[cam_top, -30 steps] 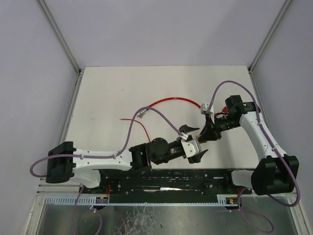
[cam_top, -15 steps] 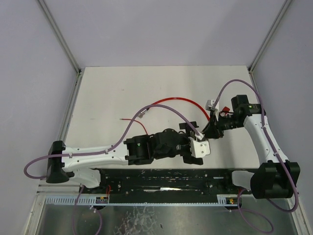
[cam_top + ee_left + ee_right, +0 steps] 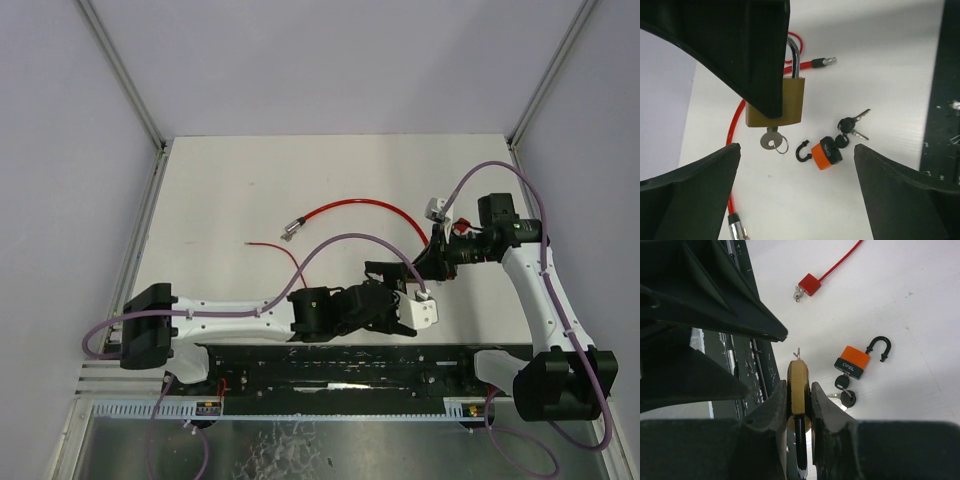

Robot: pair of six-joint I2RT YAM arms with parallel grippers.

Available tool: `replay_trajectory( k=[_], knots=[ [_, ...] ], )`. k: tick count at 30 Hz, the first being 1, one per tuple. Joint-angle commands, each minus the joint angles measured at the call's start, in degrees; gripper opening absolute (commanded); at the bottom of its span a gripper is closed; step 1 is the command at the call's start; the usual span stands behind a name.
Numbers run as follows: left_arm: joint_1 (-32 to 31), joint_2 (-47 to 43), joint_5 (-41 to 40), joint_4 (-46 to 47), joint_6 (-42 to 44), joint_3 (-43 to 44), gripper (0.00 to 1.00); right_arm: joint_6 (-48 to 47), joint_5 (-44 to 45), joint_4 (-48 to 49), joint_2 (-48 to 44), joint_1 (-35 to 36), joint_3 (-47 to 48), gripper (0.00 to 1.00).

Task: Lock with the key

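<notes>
The brass padlock (image 3: 785,102) is clamped by its flat sides between the fingers of the right hand (image 3: 799,386). It is held clear of the tabletop (image 3: 250,190), over the right part near the near edge. Its shackle is turned toward the right hand and is partly hidden by a finger, so it cannot be told whether it is closed. A key (image 3: 771,140) is seated in the opposite end of the padlock, with a small ring hung from it.

The left hand (image 3: 796,147) is spread wide apart and faces the key end. One finger is seen on each side, and nothing is gripped or touched.

An orange padlock (image 3: 826,152) is laid on the tabletop below, its black shackle swung open and a pair of black-headed keys (image 3: 850,125) attached. A red cable (image 3: 355,205) is curved across the middle of the tabletop, and a small red lock (image 3: 809,284) is seen at a cable end.
</notes>
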Motion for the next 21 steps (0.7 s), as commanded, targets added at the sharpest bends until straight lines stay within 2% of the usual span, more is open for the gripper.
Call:
replay_trajectory(
  k=[1, 6, 7, 11, 17, 21],
  knots=[
    [-0.2, -1.7, -6.0, 16.3, 6.7, -3.9, 0.96, 6.0, -4.9, 2.7, -1.2, -0.3, 0.9, 0.00],
    [1.9, -5.9, -0.3, 43.5, 12.6, -20.5, 1.00, 10.5, -4.8, 6.0, -0.9, -0.3, 0.3, 0.00],
    [2.1, -6.0, 0.0, 45.9, 13.1, -22.2, 1.00, 11.6, -4.9, 6.7, -0.7, -0.3, 0.2, 0.00],
    [3.4, -3.9, 2.1, 50.8, 13.6, -23.4, 1.00, 14.5, -4.8, 8.8, 0.1, -0.1, 0.3, 0.00],
    [6.7, 2.9, 5.0, 57.4, 13.5, -19.9, 1.00, 18.4, -2.1, 12.4, 0.6, 0.9, -0.4, 0.00],
    [8.8, 7.2, 9.2, 56.8, 15.6, -17.8, 0.99, 20.2, -0.5, 14.1, 0.8, 1.0, -0.7, 0.00]
  ],
)
